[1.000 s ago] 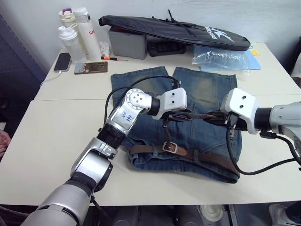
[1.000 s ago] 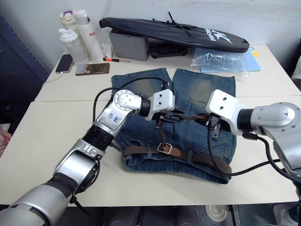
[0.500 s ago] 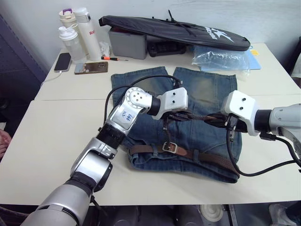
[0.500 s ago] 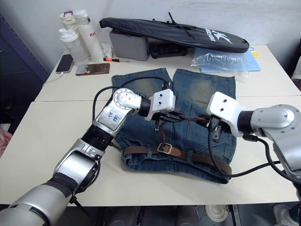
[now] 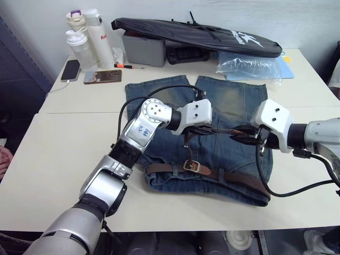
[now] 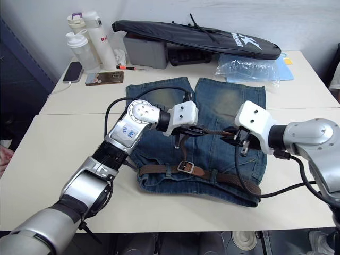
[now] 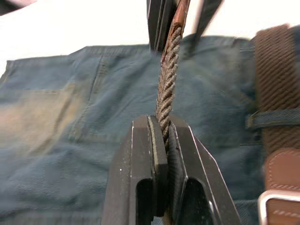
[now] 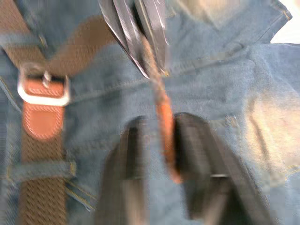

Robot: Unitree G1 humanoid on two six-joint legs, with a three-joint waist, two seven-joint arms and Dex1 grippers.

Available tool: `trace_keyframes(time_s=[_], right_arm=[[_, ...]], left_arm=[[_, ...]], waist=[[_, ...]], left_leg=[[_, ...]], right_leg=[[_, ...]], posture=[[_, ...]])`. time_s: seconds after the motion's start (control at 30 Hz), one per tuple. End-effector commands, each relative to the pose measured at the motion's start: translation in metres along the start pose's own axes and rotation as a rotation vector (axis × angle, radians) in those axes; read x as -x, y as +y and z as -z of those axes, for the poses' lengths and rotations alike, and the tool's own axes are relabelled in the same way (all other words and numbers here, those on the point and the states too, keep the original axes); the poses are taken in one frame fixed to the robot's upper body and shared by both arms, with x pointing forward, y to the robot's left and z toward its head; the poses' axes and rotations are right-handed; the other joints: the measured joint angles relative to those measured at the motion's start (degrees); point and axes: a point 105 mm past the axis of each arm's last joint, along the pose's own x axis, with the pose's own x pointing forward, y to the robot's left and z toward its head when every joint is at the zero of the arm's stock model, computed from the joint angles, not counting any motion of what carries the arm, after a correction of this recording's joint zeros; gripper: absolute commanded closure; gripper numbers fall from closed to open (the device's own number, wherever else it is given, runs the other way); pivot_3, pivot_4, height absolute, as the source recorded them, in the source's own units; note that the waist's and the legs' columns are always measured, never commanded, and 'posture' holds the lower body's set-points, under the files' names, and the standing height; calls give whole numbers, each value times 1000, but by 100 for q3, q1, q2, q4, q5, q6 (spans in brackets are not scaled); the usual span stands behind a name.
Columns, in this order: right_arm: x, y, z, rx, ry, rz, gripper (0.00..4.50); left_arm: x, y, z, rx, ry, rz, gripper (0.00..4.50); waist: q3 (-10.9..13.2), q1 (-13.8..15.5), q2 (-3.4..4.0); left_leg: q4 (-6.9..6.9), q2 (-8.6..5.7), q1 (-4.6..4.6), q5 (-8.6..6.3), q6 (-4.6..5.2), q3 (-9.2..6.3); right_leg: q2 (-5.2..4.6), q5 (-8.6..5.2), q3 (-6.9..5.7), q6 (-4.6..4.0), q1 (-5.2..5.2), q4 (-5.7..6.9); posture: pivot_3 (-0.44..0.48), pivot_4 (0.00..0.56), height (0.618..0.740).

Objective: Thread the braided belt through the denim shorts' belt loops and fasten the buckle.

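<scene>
Now closed, left claw [image 7: 161, 140] pinches the braided belt [image 7: 166, 89] taut; right claw [image 8: 159, 140] spread around its tip.

Head stereo pair down over the denim shorts [image 5: 212, 133] — wrist views close above them.

Two pale cream desks [image 5: 58, 159] stand pushed together, a seam between them running across the scene. The far desk [image 5: 303, 79] backs onto a plain light grey wall [image 5: 297, 21]. Along that far edge lie a long black bag [image 5: 196, 34] over a grey case [image 5: 142, 50], a clear plastic bag [image 5: 247, 66], three bottles [image 5: 87, 34] and two phones [image 5: 87, 73]. Dark floor [image 5: 16, 101] shows at the left.
</scene>
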Motion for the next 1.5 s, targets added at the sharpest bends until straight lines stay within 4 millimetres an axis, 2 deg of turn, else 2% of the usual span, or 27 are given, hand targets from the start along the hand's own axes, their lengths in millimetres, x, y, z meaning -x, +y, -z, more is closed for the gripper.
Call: trace_keyframes(time_s=[0.03,0.13,0.27,0.37,0.57,0.8,0.97,1.07,1.1,1.13,1.2,1.27,1.3,1.33,1.37,1.5], right_arm=[[12,18,-12,-21,-23,-71,1431],[14,33,-5,-48,19,-105,16],[-1,50,8,-38,21,-69,16],[-20,56,20,73,58,-17,16],[-40,73,28,129,52,-23,16],[-53,79,37,182,71,-23,16],[-59,67,32,242,40,56,16],[-62,68,34,248,36,56,856],[-62,69,36,248,39,50,1474],[-63,70,36,243,33,53,1726],[-64,69,34,224,12,64,2590],[-65,69,34,203,2,72,3767],[-65,69,34,199,1,74,3879],[-65,67,35,185,2,87,4261],[-65,66,36,175,3,97,4386],[-63,62,41,132,14,136,4386]], left_arm=[[9,2,2,56,-9,-37,4500],[14,-1,14,95,29,-54,4500],[20,-2,29,129,85,-89,4500],[21,1,32,128,104,-100,4500],[21,3,32,123,110,-110,4500],[23,3,32,120,113,-105,4500],[26,4,34,119,121,-108,4500],[28,3,36,116,128,-109,4500],[28,3,36,115,129,-109,4500],[29,3,37,110,131,-107,4500],[31,2,35,77,126,-89,4500],[33,0,33,42,124,-73,4500],[34,0,33,35,124,-70,4500],[35,0,33,10,124,-60,4500],[36,0,33,-8,124,-51,4500],[44,-2,36,-113,165,7,4500]], waist=[[-1,1,2],[-1,2,2],[0,3,0],[-1,-2,1],[-1,-4,1],[-1,-5,2],[-1,-9,2],[-2,-10,2],[-1,-10,2],[-1,-10,2],[-1,-10,2],[-1,-13,2],[-2,-16,3],[-2,-18,3],[-2,-17,2],[-2,-14,3]], left_leg=[[-1,0,0,0,0,-1],[-1,0,0,0,0,-1],[7,0,1,0,1,0],[18,-1,0,1,3,1],[17,-1,1,4,4,1],[17,-1,1,5,5,1],[17,-1,1,5,6,0],[17,-1,1,5,6,0],[16,0,1,5,6,0],[16,-1,1,5,6,0],[16,-1,1,5,6,0],[16,0,1,5,6,0],[16,0,2,5,6,0],[16,0,2,5,6,0],[16,0,2,5,6,0],[16,0,2,5,5,0]], right_leg=[[0,0,0,0,0,0],[0,0,0,0,1,0],[0,0,0,-1,2,5],[0,10,5,0,4,8],[1,12,7,0,2,8],[1,13,6,-2,3,8],[2,13,7,-2,3,8],[2,13,7,-2,3,8],[2,13,7,-2,2,8],[2,13,7,-2,2,8],[2,13,7,-2,3,8],[3,13,7,-3,3,8],[3,13,7,-3,3,8],[3,13,7,-3,3,9],[3,13,7,-3,3,9],[3,14,7,-4,3,9]], posture=[[0,150,740],[0,150,740],[0,150,740],[0,150,740],[0,150,740],[0,150,740],[0,150,740],[0,150,740],[0,150,740],[0,150,740],[0,150,740],[0,150,740],[0,150,740],[0,150,740],[0,150,740],[0,150,740]])
